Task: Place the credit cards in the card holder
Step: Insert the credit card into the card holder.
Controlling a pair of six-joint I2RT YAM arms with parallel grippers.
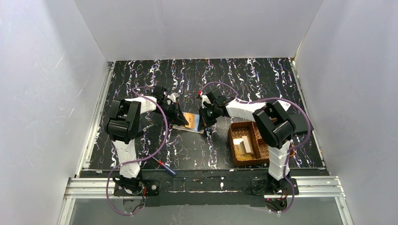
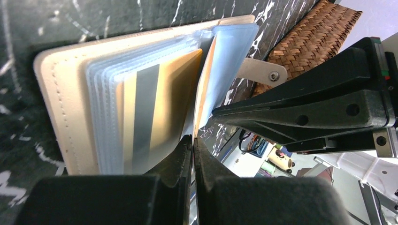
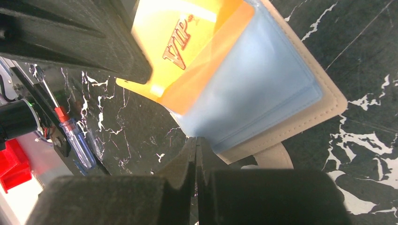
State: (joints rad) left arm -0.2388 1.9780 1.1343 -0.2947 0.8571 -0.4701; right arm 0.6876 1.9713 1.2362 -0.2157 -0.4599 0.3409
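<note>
the left claw [image 2: 192, 152] is clenched flat on the lower edge of a gold card [image 2: 159, 103]. it grips the trailing end, i'd guess so the leading end is free to slide into a clear sleeve [image 3: 263, 79] of the card holder [image 2: 51, 93]. the holder lies open on the dark marbled table [image 1: 244, 79], cream lining up, midway between the two arms. from the right wrist the card, marked vip, looks only partly inside the pocket. the right claw [image 3: 195, 150], on the holder's other side, is pinched shut on the corner of that sleeve. it seems to be lifting the page so the pocket mouth doesn't fold as the card is pushed. a woven basket [image 2: 309, 42] sits just right of the holder with a whitish card [image 1: 242, 144] inside, so i'd say the job is only partway done. a blue-and-red screwdriver [image 1: 165, 167] lies on the near side of the holder, toward the left arm's base, well apart and no part of this.
</note>
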